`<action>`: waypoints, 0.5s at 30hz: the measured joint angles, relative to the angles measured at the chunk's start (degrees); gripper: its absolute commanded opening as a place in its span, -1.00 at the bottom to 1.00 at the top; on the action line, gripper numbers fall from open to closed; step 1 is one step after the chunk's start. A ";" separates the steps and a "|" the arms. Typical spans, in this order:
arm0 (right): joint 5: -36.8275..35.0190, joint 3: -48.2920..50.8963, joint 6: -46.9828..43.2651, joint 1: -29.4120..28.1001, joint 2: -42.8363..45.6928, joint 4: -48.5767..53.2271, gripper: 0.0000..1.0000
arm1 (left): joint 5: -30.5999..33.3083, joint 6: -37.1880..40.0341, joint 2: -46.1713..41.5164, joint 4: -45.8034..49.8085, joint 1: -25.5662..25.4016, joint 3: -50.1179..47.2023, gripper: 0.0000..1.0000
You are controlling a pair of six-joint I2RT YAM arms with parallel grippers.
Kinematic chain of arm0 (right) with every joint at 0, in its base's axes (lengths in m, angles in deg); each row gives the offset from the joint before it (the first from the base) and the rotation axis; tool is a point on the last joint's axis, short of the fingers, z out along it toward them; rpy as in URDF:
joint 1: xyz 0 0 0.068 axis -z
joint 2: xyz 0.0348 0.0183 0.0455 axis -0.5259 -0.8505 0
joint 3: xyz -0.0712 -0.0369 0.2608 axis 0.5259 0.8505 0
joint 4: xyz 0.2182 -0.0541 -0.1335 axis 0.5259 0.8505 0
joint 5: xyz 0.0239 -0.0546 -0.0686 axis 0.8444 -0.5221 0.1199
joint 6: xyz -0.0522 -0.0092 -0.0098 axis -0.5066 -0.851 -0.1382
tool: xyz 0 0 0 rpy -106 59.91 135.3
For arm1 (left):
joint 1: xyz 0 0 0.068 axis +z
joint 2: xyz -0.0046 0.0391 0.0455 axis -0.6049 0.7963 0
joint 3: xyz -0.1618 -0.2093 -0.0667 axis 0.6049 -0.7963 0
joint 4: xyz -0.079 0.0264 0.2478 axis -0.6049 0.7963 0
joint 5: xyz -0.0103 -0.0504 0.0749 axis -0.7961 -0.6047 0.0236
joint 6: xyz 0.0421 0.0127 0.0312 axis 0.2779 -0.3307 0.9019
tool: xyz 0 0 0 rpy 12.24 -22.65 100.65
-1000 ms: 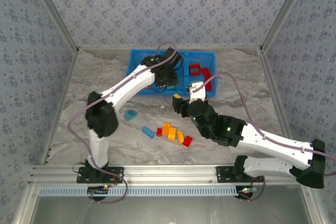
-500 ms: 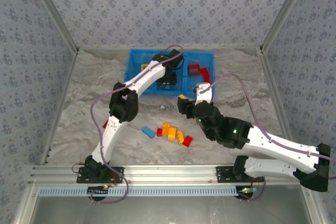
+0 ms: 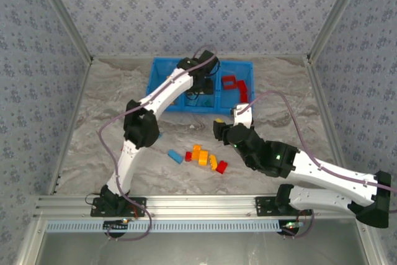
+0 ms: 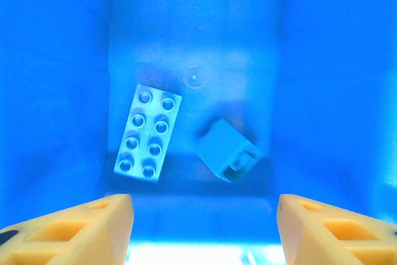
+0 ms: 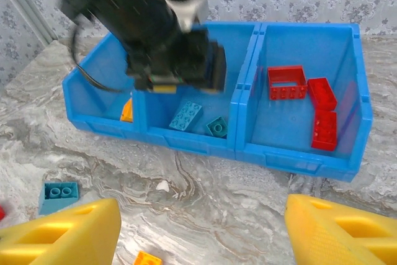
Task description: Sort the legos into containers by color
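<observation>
Left gripper (image 4: 201, 228): fingers spread, nothing between them. Hangs over middle compartment of blue bin (image 4: 56, 91).
Straight below it: light blue eight-stud brick (image 4: 147, 132), small blue brick (image 4: 226, 151) near it, not touching.
Right gripper (image 5: 201, 231): fingers spread, empty, well above table.
Bin ahead of it; red bricks (image 5: 304, 94) in compartment ahead-right.
Light blue brick (image 5: 59, 194) on table by its left fingertip.
Loose legos (image 3: 205, 157) behind-left of it.

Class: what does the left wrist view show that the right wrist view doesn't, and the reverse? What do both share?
Left wrist: the left end effector open, empty. Right wrist: red bricks in the bin's right compartment, an orange brick in its left, a light blue brick on the table. Both: the middle compartment's eight-stud light blue brick and a smaller one.
</observation>
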 measured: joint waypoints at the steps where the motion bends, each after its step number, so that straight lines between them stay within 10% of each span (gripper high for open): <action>1: 0.00 0.04 -0.02 0.00 0.20 0.31 0.45 | 0.13 -0.28 -2.43 -0.37 -0.13 -1.01 0.27; 15: 3.65 -0.17 -1.40 0.02 -1.84 4.33 0.45 | 4.39 -2.62 -63.52 -5.66 1.51 -45.33 0.45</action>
